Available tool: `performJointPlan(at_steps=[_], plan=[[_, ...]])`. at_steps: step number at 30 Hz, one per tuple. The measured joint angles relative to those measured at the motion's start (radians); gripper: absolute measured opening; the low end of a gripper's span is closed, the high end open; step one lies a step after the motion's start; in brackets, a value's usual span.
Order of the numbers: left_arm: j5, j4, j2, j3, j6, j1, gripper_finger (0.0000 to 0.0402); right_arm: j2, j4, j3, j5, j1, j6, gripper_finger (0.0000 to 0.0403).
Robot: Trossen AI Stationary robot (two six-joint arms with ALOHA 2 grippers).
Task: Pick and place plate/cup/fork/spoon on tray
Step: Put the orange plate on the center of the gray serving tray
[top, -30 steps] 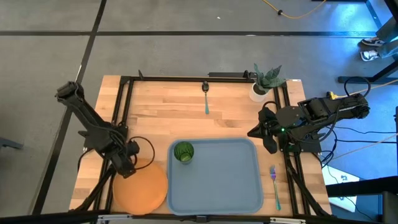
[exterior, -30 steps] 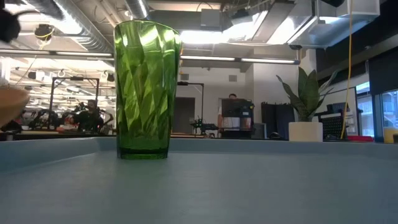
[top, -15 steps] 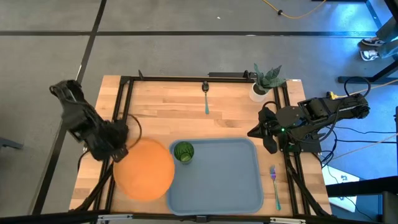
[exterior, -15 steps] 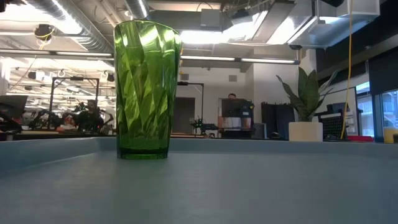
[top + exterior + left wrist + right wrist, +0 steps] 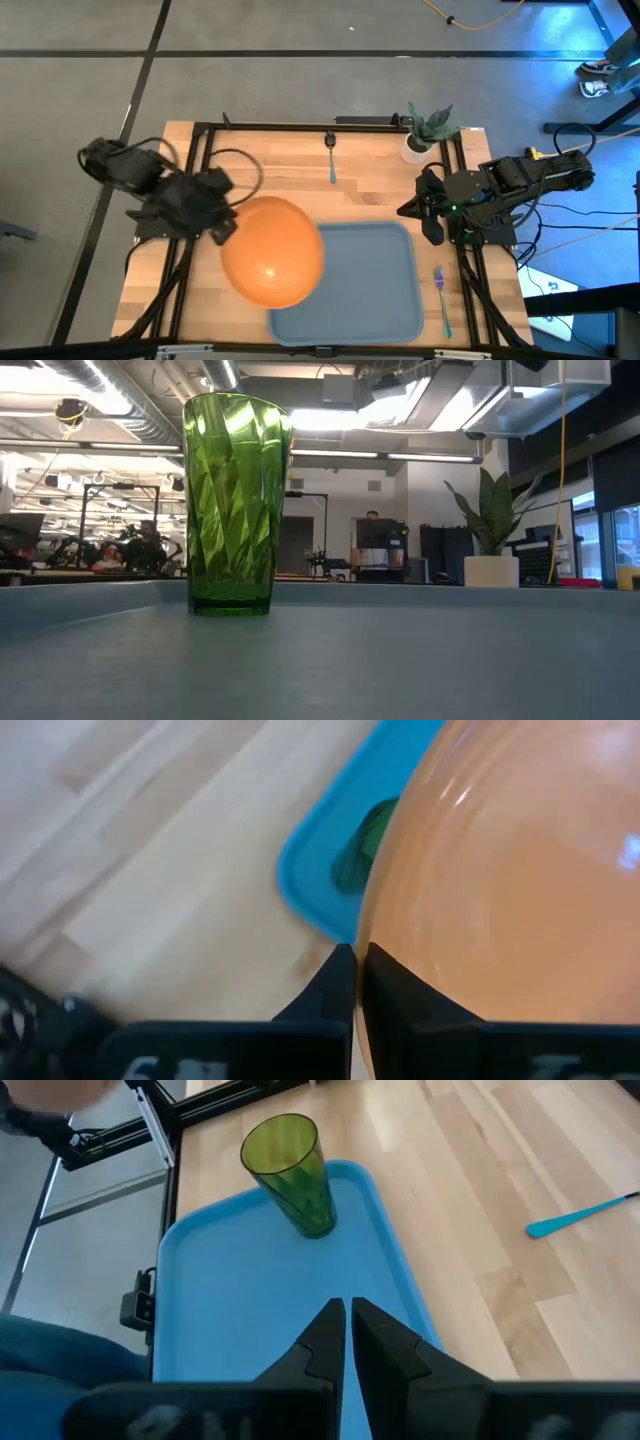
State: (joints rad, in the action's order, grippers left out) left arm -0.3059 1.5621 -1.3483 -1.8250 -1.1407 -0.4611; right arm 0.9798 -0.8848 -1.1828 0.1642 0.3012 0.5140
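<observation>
plate [image 5: 272, 251] hangs above the worktop, carried by the left pincer [image 5: 226, 229], whose two fingers are closed tight on its rim. in the high view the plate covers the tray's [image 5: 370, 290] corner nearest the left arm and hides the cup there. the left wrist view shows the cup [image 5: 362, 846] just under the plate's edge, standing inside that same corner of the tray.

the right pincer [image 5: 432, 222] waits beside the tray's far right corner, fingers almost together and holding nothing. the spoon [image 5: 331, 157] lies near the worktop's far edge, well apart from the tray. the fork [image 5: 441, 299] lies on the worktop just beside the tray's right rim, close to the near right corner.

my judgement: the main danger is the cup. it is tall and light, and the plate travels directly over it. if the arm lowers too early, the plate's underside would hit the cup's rim and tip it, or push it out over the tray's rim. the plate should first go further toward the tray's bare middle.

a second danger is the grip: only the rim is pinched, so the wide plate could swing or slip out if the arm moves quickly. released while tilted, it may land half on the raised rim and slide off.
</observation>
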Motion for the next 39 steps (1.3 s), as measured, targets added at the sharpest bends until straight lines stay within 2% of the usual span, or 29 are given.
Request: performJointPlan(at_steps=[8, 14, 17, 25, 29, 39], plan=[[0.071, -0.125, -0.235, -0.283, 0.322, 0.143, 0.0001, 0.000, -0.021, 0.000, 0.000, 0.000, 0.000, 0.0029], [0.129, -0.129, -0.393, -0.429, 0.473, 0.209, 0.0000, -0.031, -0.085, 0.000, 0.001, 0.000, 0.000, 0.0029], [0.174, -0.138, -0.457, -0.452, 0.525, 0.229, 0.0000, -0.063, -0.099, 0.000, 0.036, 0.000, 0.000, 0.0029], [0.234, -0.262, -0.594, -0.454, 0.641, 0.265, 0.0000, -0.170, -0.131, 0.000, 0.217, 0.000, 0.003, 0.0029], [0.245, -0.319, -0.657, -0.454, 0.687, 0.280, 0.0000, -0.193, -0.131, 0.000, 0.248, 0.000, -0.001, 0.0029], [0.267, -0.384, -0.819, -0.454, 0.802, 0.318, 0.0000, -0.177, -0.135, 0.000, 0.247, 0.000, -0.027, 0.0029]])
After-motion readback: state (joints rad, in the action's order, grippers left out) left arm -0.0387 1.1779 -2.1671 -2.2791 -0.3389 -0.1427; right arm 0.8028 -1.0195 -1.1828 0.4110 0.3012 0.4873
